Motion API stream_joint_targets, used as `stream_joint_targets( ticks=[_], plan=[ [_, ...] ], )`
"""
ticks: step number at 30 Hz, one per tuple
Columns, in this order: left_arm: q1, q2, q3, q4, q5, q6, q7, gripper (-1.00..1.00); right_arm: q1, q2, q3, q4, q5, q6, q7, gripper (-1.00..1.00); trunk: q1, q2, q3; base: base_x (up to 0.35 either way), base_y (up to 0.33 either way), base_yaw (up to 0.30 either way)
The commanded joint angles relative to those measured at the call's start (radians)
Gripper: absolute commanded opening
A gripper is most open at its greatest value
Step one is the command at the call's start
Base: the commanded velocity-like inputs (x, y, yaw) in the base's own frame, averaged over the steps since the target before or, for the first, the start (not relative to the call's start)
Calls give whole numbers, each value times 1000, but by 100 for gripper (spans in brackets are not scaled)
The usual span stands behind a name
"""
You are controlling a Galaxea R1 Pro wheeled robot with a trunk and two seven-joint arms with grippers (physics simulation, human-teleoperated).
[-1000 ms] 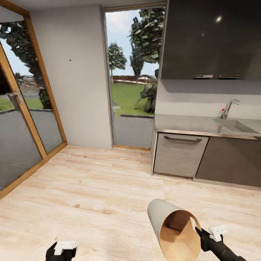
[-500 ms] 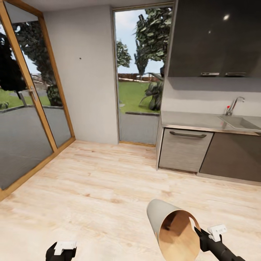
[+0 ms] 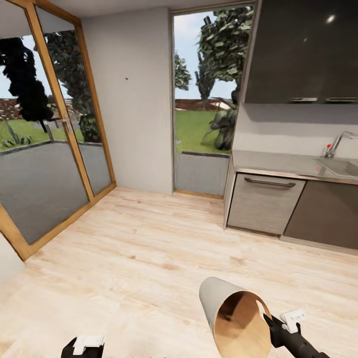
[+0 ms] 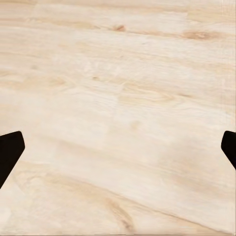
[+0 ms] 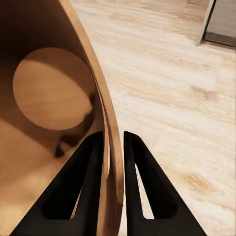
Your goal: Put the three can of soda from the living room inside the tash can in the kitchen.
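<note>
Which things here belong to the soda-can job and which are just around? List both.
Job:
- tash can, tipped on its side, its rim clamped by the right pincer
- kitchen
- left pincer, open over bare floor

Just around:
- sink and tap
- glass doors
- drawer front

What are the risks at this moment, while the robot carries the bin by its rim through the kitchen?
1. The right gripper pinches only the thin rim wall of the trash can, one finger inside and one outside. The bin is tilted on its side, so it may slip or swing.
2. The bin sticks out ahead of the arm; turning near the cabinet might knock it.
3. No soda cans appear inside the bin; with its mouth tipped sideways, anything dropped in would likely roll out.
</note>
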Motion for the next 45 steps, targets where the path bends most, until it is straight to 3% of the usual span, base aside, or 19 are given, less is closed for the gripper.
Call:
stream_joint_targets(
  ticks=[1,16,45],
  plan=[
    [0,0,0,0,0,0,0,100,0,2,-1,-2,-8,1,0,-100,0,0,-1,-16,3,203],
    [0,-1,0,1,0,0,0,100,0,11,0,-2,5,1,-34,-100,0,0,-7,-2,0,107],
    [0,-2,0,1,-1,0,2,100,0,14,0,-2,5,1,-33,-100,0,0,-26,0,0,223]
  ],
)
